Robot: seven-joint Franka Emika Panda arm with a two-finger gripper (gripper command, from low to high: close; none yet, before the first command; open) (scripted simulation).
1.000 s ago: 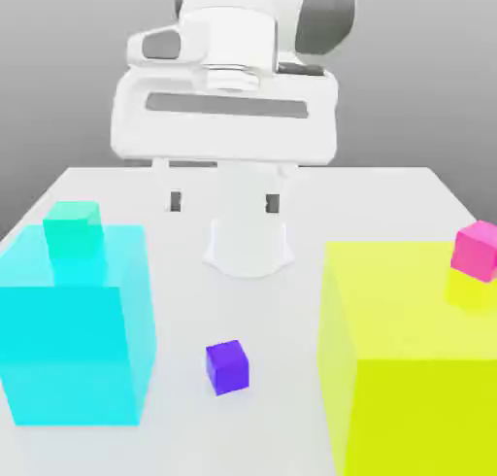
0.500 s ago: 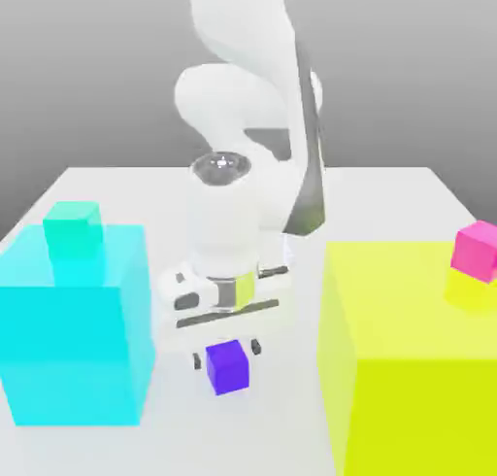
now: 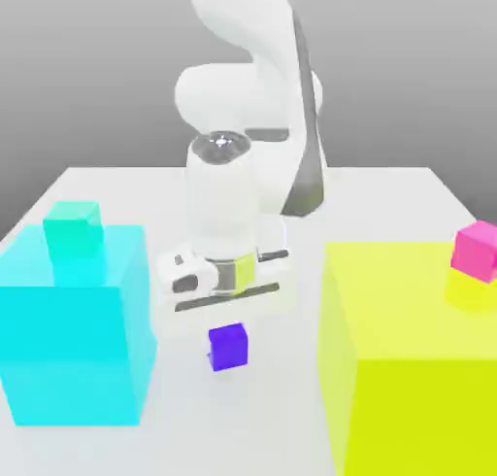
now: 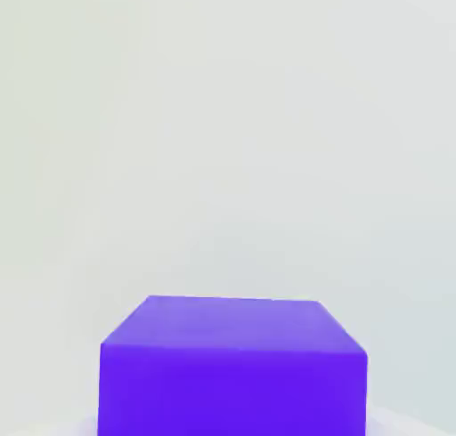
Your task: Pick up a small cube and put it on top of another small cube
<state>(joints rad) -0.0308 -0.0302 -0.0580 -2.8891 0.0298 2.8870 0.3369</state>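
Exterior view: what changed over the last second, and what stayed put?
The arm swung down from above the table and its gripper closed on the small purple cube, which sits slightly higher in the picture. The teal cube, pink cube and both big blocks kept their places.

Backdrop: plain grey wall (image 3: 87,66), shading darker toward its base
Counter (image 3: 388,197): white, matte
Light: soft, even
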